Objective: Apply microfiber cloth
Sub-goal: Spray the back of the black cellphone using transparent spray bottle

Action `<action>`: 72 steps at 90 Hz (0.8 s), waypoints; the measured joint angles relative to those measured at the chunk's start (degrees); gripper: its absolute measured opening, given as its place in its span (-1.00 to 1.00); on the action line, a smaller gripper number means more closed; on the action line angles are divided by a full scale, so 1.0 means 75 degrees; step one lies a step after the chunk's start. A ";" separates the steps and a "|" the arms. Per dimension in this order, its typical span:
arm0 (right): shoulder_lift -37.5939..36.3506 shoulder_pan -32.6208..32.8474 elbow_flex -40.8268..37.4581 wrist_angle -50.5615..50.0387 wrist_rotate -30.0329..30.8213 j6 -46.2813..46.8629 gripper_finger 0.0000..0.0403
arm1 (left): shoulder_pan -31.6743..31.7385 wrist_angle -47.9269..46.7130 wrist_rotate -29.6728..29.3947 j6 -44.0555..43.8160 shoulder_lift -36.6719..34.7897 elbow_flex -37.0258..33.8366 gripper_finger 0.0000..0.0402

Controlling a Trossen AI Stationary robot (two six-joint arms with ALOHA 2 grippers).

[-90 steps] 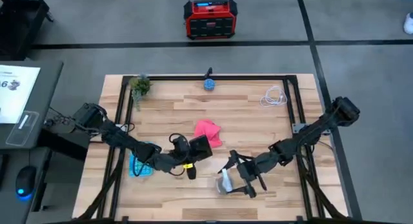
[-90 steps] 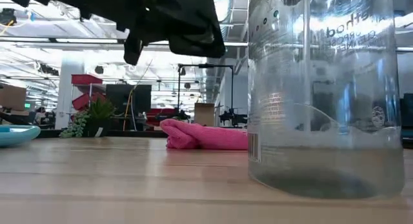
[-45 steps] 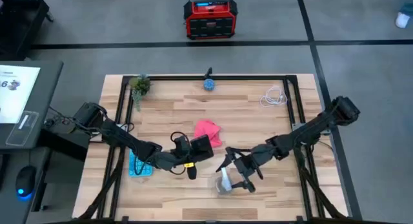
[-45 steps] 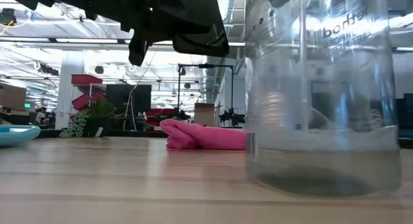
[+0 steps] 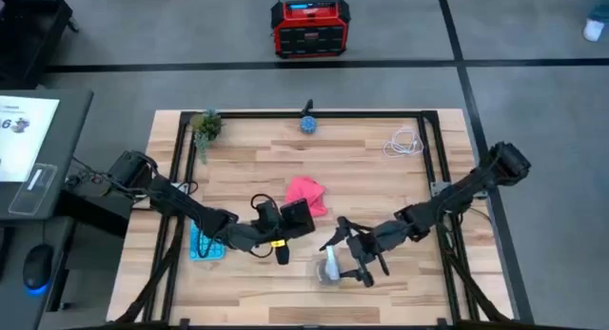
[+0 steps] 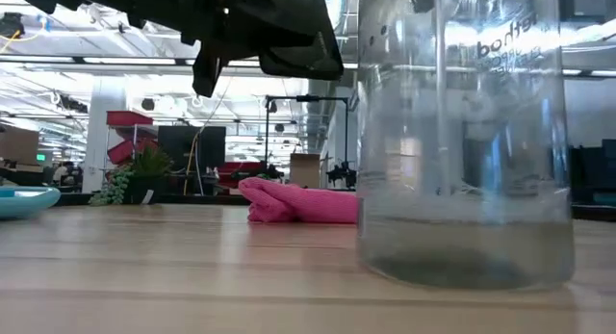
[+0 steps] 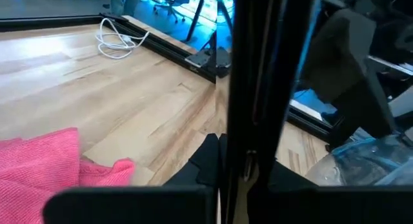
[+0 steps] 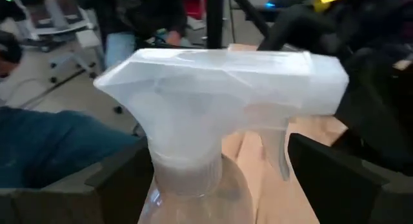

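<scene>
My left fingers [image 5: 285, 221] clamp the black slab-shaped phone [image 5: 295, 217] mid-bench. My right fingers [image 5: 341, 259] straddle the clear plastic spray bottle [image 5: 329, 265] near the front edge, apart. The soft pink microfiber cloth [image 5: 306, 193] lies untouched mid-bench, so wiping hasn't begun.

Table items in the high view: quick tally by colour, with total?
Pink: 1, the microfiber cloth
Black: 1, the phone held by the left pincer
Clear: 1, the spray bottle at the right pincer
Blue: 2, the dish and the small round object
White: 1, the cable
Green: 1, the plant
Total: 7
</scene>
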 joint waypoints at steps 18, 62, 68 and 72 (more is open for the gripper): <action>-0.0006 0.0481 0.0000 -0.0001 0.1575 -0.0003 0.65 | -0.0012 -0.0015 -0.0006 0.0003 -0.0003 0.0000 -0.97; -0.1011 0.0942 0.0003 -0.1721 0.2925 0.0607 0.65 | -0.0189 -0.0107 -0.0071 0.0029 -0.0003 0.0000 -0.97; -0.1035 0.0915 0.0001 -0.1615 0.2497 0.0351 0.65 | -0.0189 -0.0119 -0.0073 0.0032 -0.0003 0.0000 -0.97; -0.1029 0.0851 0.0003 -0.1521 0.2190 0.0219 0.65 | -0.0189 -0.0122 -0.0077 0.0032 -0.0003 0.0000 -0.97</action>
